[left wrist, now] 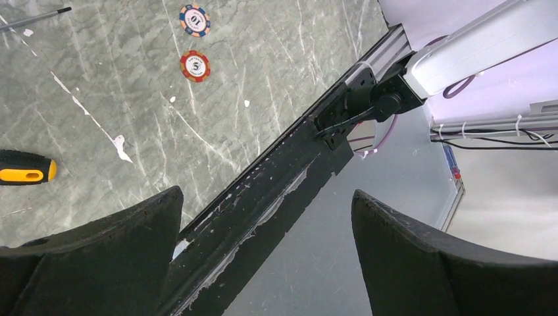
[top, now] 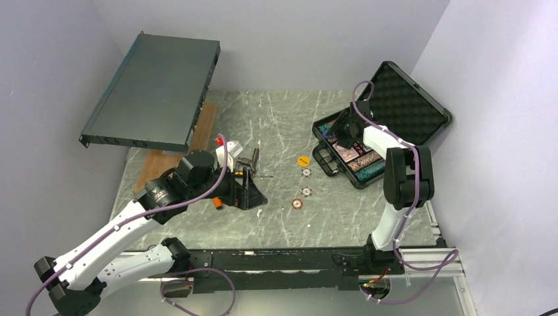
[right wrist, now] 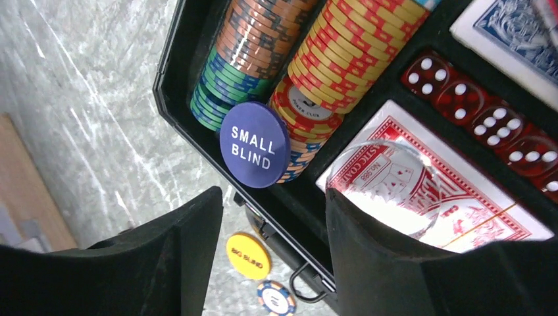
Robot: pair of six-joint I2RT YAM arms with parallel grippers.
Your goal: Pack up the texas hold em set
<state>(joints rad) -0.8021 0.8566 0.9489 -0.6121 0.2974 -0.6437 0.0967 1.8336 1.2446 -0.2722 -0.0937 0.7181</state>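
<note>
The black case (top: 329,164) lies open at the right, its foam lid (top: 405,105) raised. My right gripper (right wrist: 273,197) hovers open over the case's near rim, holding nothing. Just ahead of it a purple SMALL BLIND button (right wrist: 254,145) leans on the rows of striped chips (right wrist: 329,46). A clear round disc (right wrist: 388,184) rests on the red deck (right wrist: 460,204), beside red dice (right wrist: 480,112) and a blue deck (right wrist: 513,29). On the table lie a yellow BIG BLIND button (top: 303,160) and three loose chips (top: 306,172) (top: 306,191) (top: 297,205). My left gripper (left wrist: 266,196) is open and holds nothing, over the left-middle of the table.
A large dark-grey rack unit (top: 154,92) leans at the back left over a wooden board (top: 201,128). A black and yellow screwdriver handle (left wrist: 26,168) lies near my left gripper. A black rail (top: 263,260) runs along the near edge.
</note>
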